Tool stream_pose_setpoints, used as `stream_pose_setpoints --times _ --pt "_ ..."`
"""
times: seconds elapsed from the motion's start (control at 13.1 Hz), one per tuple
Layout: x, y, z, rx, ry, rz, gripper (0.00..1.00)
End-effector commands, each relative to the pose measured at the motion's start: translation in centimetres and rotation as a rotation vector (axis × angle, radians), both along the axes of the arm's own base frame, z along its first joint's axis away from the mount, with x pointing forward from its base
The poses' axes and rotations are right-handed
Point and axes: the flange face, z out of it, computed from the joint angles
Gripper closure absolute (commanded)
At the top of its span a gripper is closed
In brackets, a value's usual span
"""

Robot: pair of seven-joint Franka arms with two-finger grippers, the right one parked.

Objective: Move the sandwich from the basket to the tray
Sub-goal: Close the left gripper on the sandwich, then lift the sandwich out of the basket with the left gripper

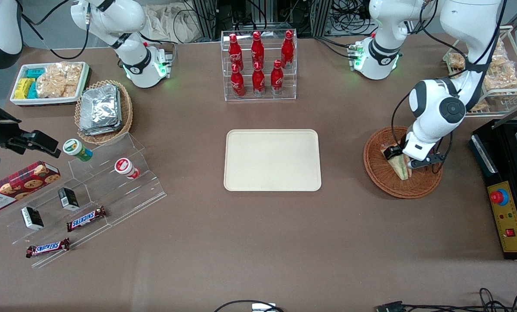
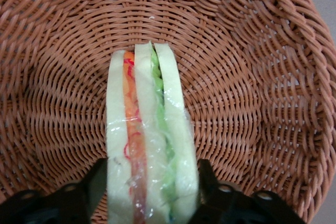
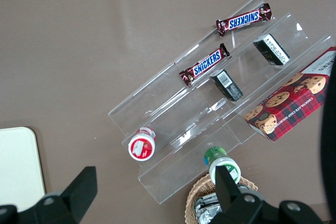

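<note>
The sandwich (image 2: 149, 129), pale bread with orange and green filling under clear wrap, stands on edge inside the reddish-brown wicker basket (image 2: 252, 77). My left gripper (image 2: 151, 174) straddles it, one black finger pressed on each bread face, shut on the sandwich. In the front view the gripper (image 1: 403, 162) sits low over the basket (image 1: 377, 175) at the working arm's end of the table, with the sandwich (image 1: 400, 169) poking out below it. The cream tray (image 1: 272, 159) lies bare at the table's middle, beside the basket.
A clear rack of red cola bottles (image 1: 258, 65) stands farther from the front camera than the tray. A black control box (image 1: 507, 216) sits beside the basket at the table's edge. A wire rack of snack bags (image 1: 492, 73) stands near the working arm's base.
</note>
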Motion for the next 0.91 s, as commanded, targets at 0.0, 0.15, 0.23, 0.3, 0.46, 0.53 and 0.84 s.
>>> stream_pose_setpoints --times 0.0,0.15,0.23,0.3,0.46,0.53,0.84 --pt "0.2 0.1 0.8 0.007 -0.018 -0.019 0.96" --pt "0.5 0.2 2.3 0.008 -0.029 -0.044 1.00" --pt "0.6 0.3 3.7 0.009 -0.016 -0.051 1.00" --pt "1.1 0.4 5.7 0.012 -0.015 -0.061 1.00" --pt "2.1 0.7 10.3 0.013 0.036 -0.070 1.00" --pt "3.0 0.7 13.2 0.013 0.077 -0.070 1.00" --pt "6.5 0.4 25.9 0.006 0.194 -0.078 1.00"
